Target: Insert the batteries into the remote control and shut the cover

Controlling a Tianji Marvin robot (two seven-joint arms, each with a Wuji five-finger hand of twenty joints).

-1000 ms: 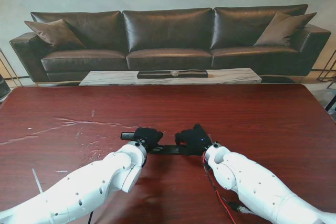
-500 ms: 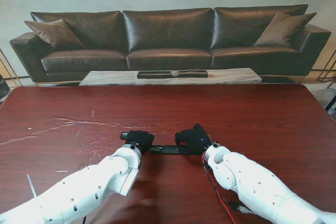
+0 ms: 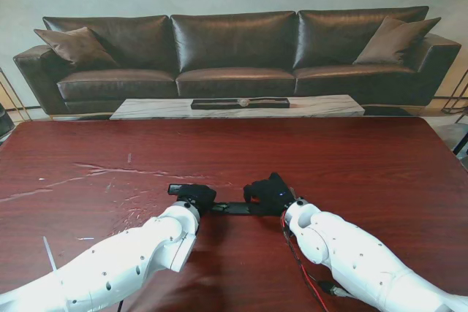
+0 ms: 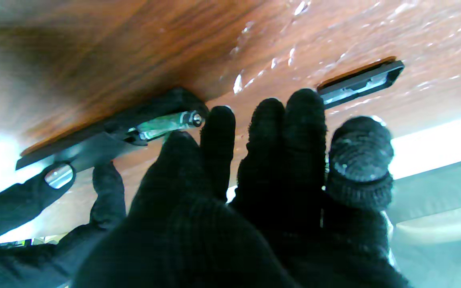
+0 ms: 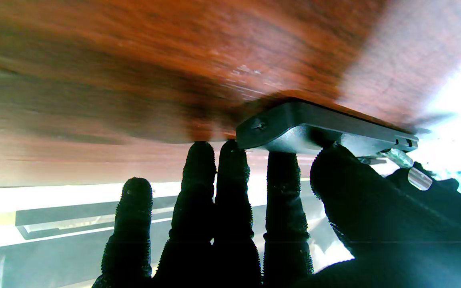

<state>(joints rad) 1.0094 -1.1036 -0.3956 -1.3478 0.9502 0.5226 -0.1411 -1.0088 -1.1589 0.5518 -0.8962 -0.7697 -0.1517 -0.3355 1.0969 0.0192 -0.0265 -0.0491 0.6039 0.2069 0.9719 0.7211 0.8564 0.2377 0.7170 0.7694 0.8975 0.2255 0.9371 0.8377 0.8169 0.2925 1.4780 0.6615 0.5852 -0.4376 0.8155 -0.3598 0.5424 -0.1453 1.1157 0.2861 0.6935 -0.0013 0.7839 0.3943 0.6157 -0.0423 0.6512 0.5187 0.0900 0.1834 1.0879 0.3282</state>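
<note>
From the stand we see the dark red polished wooden table (image 3: 344, 158) evenly lit and sharp, pale glare streaks on its left part. In both wrist views we get blown-out white patches at the edges, and the wood nearest the lens is blurred. Our black knitted left hand (image 4: 230, 200) and right hand (image 5: 254, 224) show as near silhouettes.

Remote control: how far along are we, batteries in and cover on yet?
Done: a battery lies in the open compartment of the remote control. In hand: the right hand steadies the remote while the left hand works at the battery end. Left: the cover lies apart on the table, unfitted.
</note>
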